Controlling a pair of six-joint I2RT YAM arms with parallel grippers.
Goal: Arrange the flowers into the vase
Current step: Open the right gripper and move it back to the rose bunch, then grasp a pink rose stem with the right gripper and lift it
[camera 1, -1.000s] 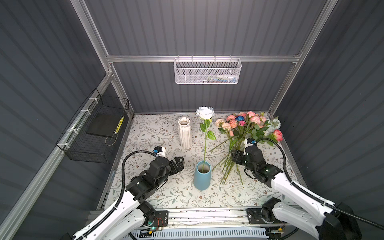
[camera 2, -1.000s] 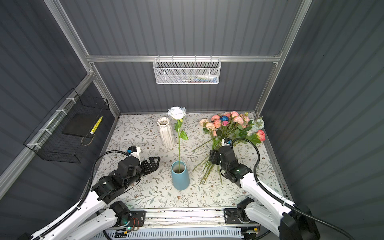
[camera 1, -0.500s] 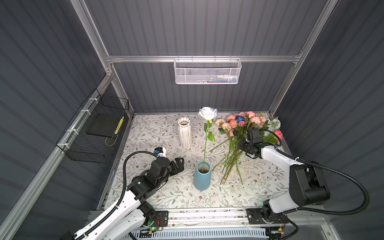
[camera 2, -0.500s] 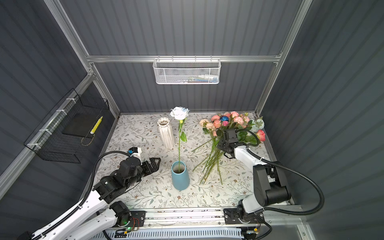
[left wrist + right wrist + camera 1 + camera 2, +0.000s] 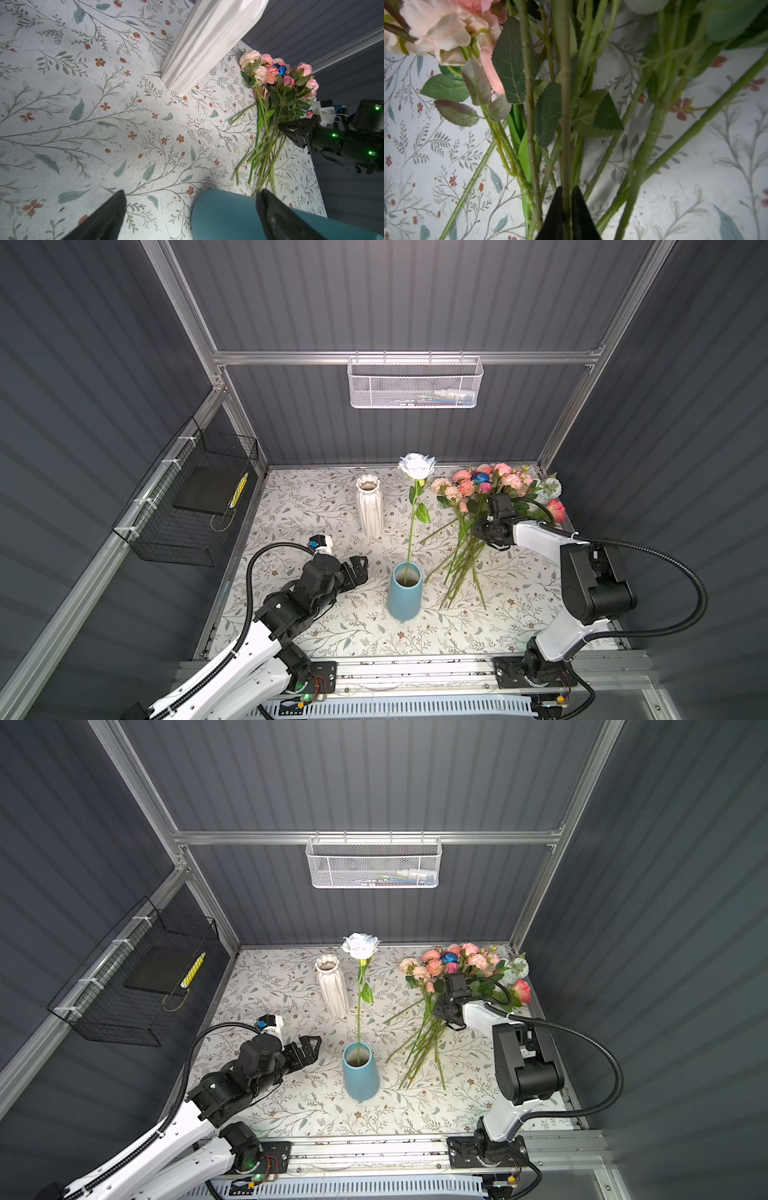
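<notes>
**Right gripper pinches one stem in the flower pile**

We look down into a grey-walled cell onto a pale leaf-printed tablecloth [image 5: 316,506]. Since a second ago the right gripper [image 5: 566,193] has reached further back over the pile and narrowed from part-open to pinched tight on one green stem [image 5: 565,124]. The left gripper [image 5: 360,566] remains spread wide and empty, just beside the tapered blue vase [image 5: 404,601]. The loose artificial flowers [image 5: 509,480] are pink, peach and cream with one blue bloom. They lie at back right, stems fanned toward us. One long white rose [image 5: 417,465] stands in the blue vase. A ribbed white vase [image 5: 370,510] stands behind. A white mesh basket [image 5: 415,385] on the back wall holds items too blurred to name.
</notes>
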